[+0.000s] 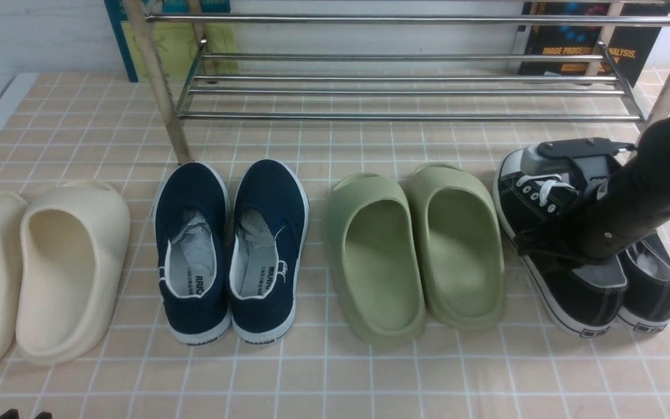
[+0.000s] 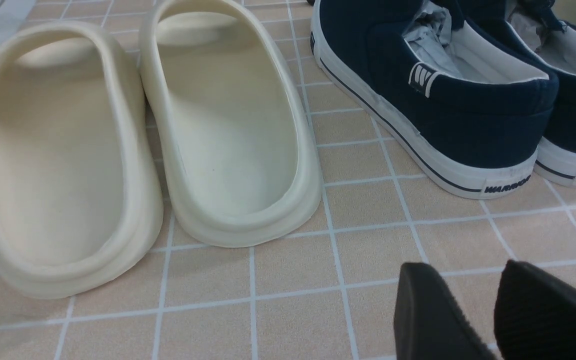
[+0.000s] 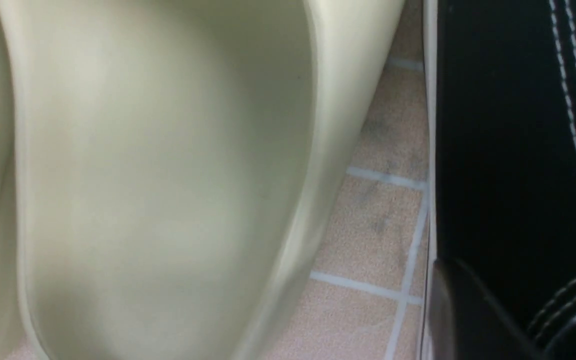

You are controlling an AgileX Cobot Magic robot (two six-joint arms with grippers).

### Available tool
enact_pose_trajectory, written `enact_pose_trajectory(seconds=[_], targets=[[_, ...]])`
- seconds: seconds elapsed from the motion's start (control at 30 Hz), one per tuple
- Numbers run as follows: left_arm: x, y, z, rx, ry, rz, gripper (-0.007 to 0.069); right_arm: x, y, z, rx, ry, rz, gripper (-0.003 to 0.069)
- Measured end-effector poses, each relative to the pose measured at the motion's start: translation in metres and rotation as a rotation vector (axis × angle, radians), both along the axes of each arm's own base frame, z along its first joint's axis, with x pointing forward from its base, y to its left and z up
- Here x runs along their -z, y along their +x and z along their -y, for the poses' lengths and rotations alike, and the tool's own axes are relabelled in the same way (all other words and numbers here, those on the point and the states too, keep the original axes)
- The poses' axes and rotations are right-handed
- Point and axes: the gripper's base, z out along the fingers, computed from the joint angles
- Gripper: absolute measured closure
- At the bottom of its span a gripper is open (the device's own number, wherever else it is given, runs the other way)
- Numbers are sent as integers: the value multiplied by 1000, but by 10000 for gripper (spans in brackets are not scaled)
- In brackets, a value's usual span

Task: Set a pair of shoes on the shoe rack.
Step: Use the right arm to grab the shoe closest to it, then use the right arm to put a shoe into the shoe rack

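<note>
Pair of shoes: the black lace-up pair of shoes (image 1: 579,294) stands on the worktop (image 1: 335,372) in front of the shoe rack's right leg. The heels point towards the robot, and neither shoe is on the rack yet.
Shoe rack: the shoe rack (image 1: 405,116) stands at the far edge, with no shoe on its bars.
Right gripper: the right gripper (image 1: 544,241) is low over the sneaker nearer the rack's middle, at its opening. I judge it is placed to take that shoe by its side wall.
Right fingers: one of the fingers (image 3: 468,310) lies against the outer canvas. The other is hidden, so I cannot tell whether they are clamped.
Left gripper: the left gripper (image 2: 470,280) is well back from the rack, near the cream slides (image 1: 73,262) and the navy slip-ons (image 1: 195,192). Its fingers are apart with nothing between them, and it is likely waiting out of the way.
In the way: the green slides (image 1: 376,256) sit just beside the sneaker, on the side towards the rack's middle. The rack's right leg and front bar stand close beyond the toe, so a lift must clear them.
Behind the rack: books (image 1: 579,52) lean at the back.
</note>
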Motion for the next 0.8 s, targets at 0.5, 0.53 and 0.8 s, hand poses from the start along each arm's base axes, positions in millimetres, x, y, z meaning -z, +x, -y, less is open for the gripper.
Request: enact_pose_trajectory(seconds=[0.5,0.53,0.8], targets=[[0,0,0,0,0,0,384,-93,-21,0,-89,35,130,664],[0,0,0,0,0,0,384,-101,-20,0,-111,29,160,664],[0,0,0,0,0,0,384,-112,20,-8,-148,6,296,662]])
